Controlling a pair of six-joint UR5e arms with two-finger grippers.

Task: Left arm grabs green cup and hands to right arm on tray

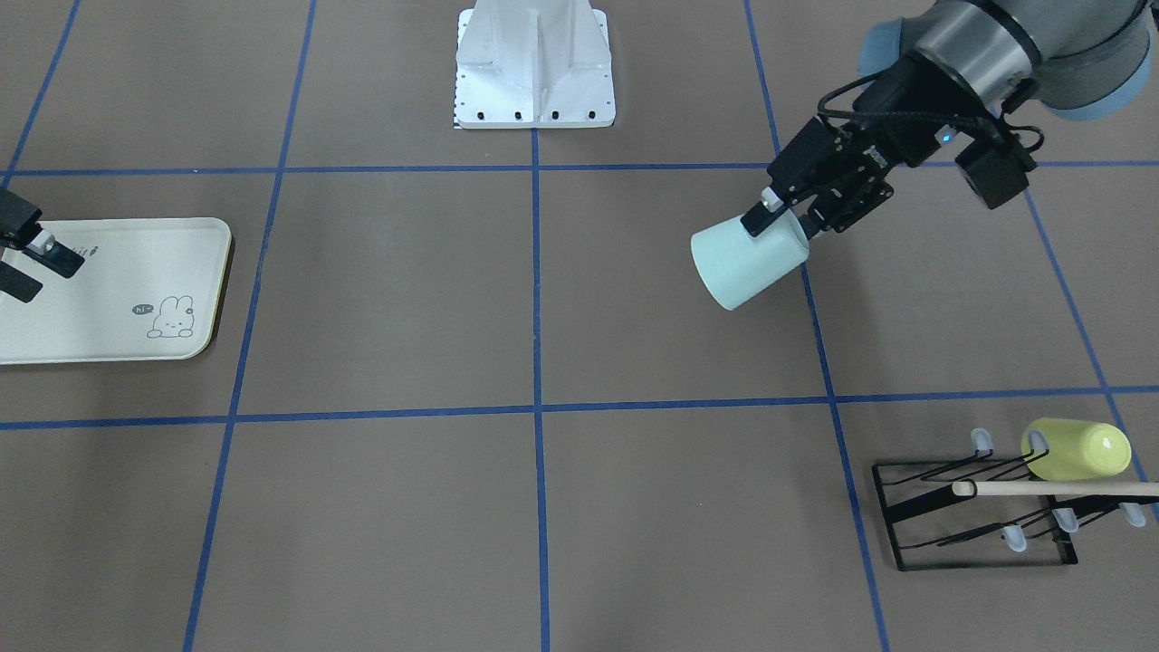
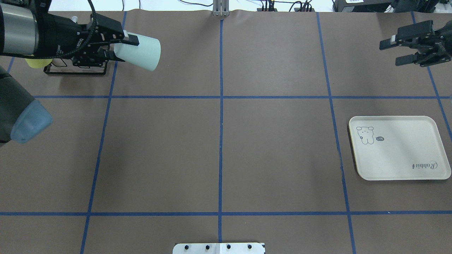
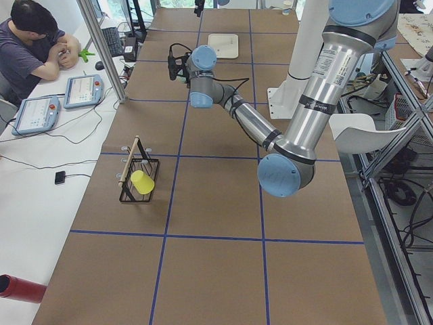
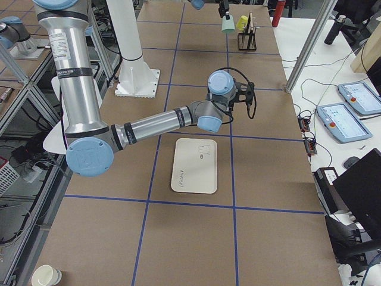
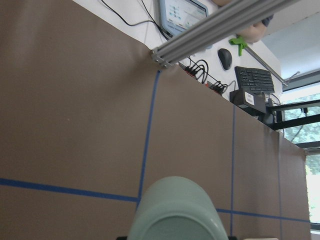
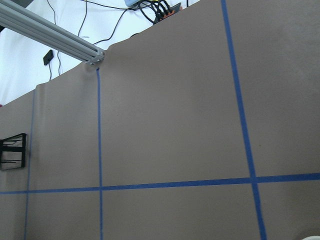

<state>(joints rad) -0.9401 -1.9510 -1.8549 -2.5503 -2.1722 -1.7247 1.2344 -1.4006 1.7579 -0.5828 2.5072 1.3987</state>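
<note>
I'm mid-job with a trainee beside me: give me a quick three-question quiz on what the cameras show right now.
1. True or false: the green cup stands on the tray.
2. How does the left end effector hold the green cup? A: upright. B: tilted, in the air. C: upside down on the tray.
3. Fill in: the right end effector is ____ (open or shut).

Key: 1 false; 2 B; 3 open.
</note>
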